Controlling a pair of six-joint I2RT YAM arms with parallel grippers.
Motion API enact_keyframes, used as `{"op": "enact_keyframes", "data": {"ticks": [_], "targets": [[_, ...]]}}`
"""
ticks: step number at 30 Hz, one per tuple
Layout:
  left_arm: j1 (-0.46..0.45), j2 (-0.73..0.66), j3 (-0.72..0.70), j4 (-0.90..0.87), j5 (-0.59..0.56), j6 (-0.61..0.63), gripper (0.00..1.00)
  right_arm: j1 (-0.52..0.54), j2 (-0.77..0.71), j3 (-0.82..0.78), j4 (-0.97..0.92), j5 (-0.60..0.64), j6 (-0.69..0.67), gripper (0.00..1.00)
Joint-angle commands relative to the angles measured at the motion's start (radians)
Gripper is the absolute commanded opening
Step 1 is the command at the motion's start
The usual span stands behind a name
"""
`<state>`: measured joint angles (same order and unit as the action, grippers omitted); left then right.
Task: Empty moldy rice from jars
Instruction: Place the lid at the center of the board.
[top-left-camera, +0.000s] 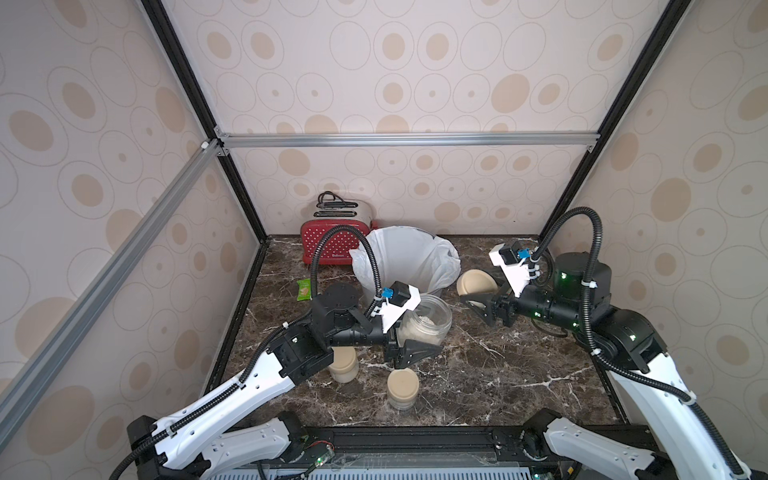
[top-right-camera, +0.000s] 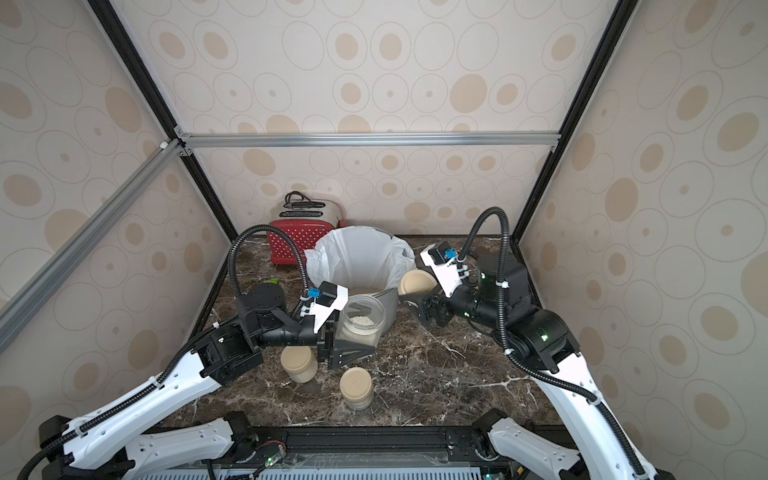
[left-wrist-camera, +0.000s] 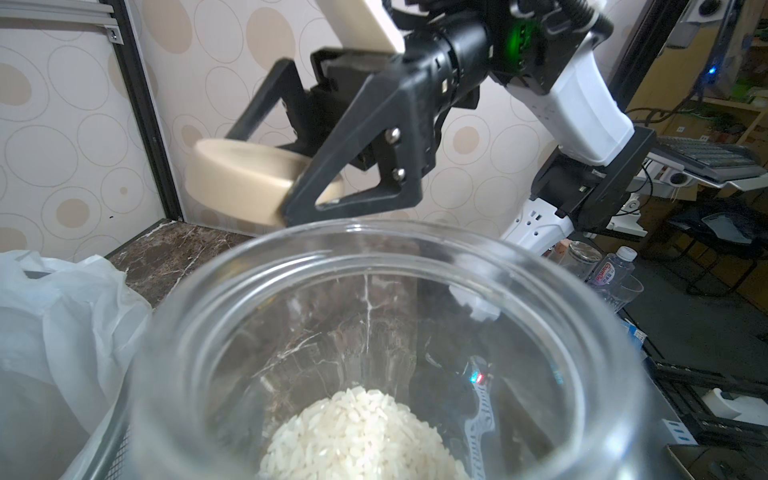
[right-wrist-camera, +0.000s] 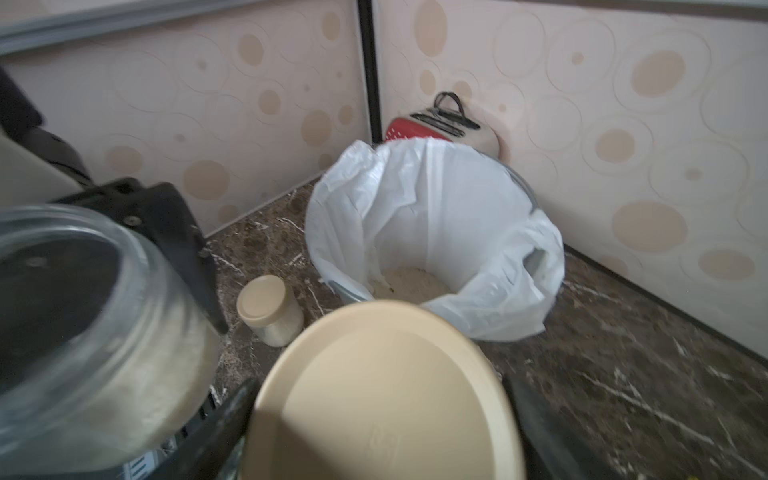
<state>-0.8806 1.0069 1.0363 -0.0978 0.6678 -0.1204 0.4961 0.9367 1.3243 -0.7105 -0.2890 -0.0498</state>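
Jars first. In both top views your left gripper (top-left-camera: 409, 345) is clamped around the open jar (top-left-camera: 430, 320), which it holds just in front of the bin (top-left-camera: 432, 286) with its white liner (top-left-camera: 405, 253). Rice (top-left-camera: 419, 332) sits low inside the glass. Your right gripper (top-left-camera: 478, 297) grips the beige lid (top-left-camera: 476, 282) by its rim, jaws spread wide, near the bin's right side. A lidded jar (top-left-camera: 343, 363) stands on the tabletop (top-left-camera: 498, 374) under the left arm, and a second lidded jar (top-left-camera: 403, 388) stands nearer you. A red toaster (top-left-camera: 332, 245) stands behind the bin.

From the left wrist you look straight into the open jar (left-wrist-camera: 374, 257). The rice (left-wrist-camera: 357, 432) is heaped at its bottom, and the lid (left-wrist-camera: 249, 183) is pinched in the right gripper (left-wrist-camera: 291, 178) beyond.

From the right wrist the lid (right-wrist-camera: 382, 395) fills the foreground between the jaws. A pale heap of rice (right-wrist-camera: 409, 282) lies at the bottom of the liner (right-wrist-camera: 436, 208), and one lidded jar (right-wrist-camera: 270, 309) stands beside the bin.
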Motion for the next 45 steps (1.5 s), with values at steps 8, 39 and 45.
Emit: {"op": "enact_keyframes", "data": {"ticks": [8,39,45], "targets": [[0.004,-0.045,0.037,0.057,-0.004,0.036,0.35,-0.115,-0.119,-0.332,0.067,0.304,0.223,0.47],[0.005,-0.07,0.004,0.076,-0.017,0.027,0.35,-0.165,0.338,-0.745,0.435,0.655,0.703,0.47],[0.004,-0.073,0.001,0.076,-0.02,0.024,0.35,-0.165,0.434,-0.734,0.458,0.656,0.749,0.47]]}}
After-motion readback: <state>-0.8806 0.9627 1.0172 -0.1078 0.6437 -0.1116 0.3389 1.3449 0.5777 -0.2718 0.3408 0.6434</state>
